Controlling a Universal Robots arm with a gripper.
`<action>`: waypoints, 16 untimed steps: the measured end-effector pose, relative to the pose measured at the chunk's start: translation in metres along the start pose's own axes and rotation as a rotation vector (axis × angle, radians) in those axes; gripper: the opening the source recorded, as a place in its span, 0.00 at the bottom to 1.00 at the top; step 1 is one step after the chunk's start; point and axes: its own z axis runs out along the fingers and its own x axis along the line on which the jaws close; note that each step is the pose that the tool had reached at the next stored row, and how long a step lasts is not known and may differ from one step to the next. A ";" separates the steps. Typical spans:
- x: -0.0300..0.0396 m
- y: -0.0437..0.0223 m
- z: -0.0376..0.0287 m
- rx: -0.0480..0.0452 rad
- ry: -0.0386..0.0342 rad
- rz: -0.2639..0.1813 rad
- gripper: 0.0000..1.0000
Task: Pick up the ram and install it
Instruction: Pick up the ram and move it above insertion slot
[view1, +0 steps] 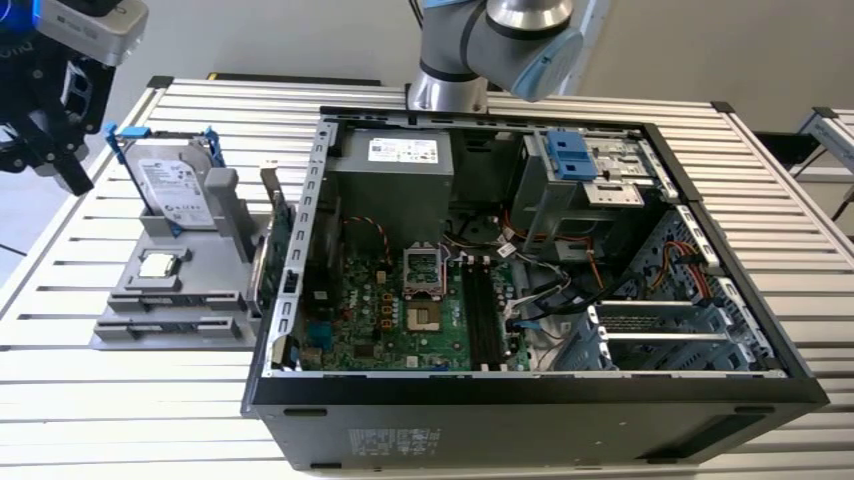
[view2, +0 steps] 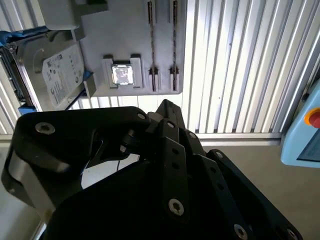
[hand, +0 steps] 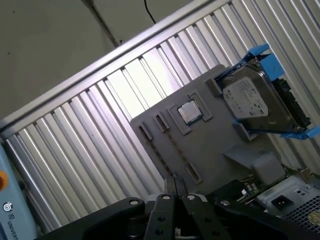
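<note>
In the exterior view my gripper hangs high over the table's left edge, left of the grey parts holder. Both wrist views look down past its black fingers, whose tips meet with nothing between them. The holder's two long narrow slots lie below the gripper. The ram is out of view. The open computer case lies at the table's middle, its motherboard facing up with long black slots.
On the holder a silver hard drive in a blue frame leans upright, and a processor chip lies flat. A green expansion card stands between holder and case. The arm's base rises behind the case.
</note>
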 end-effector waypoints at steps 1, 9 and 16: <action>0.0000 0.0000 0.0000 0.0000 0.0004 -0.010 0.00; 0.0000 0.0000 0.0000 0.0002 0.0054 -0.109 0.00; 0.0000 0.0000 0.0000 0.0004 0.0106 -0.214 0.00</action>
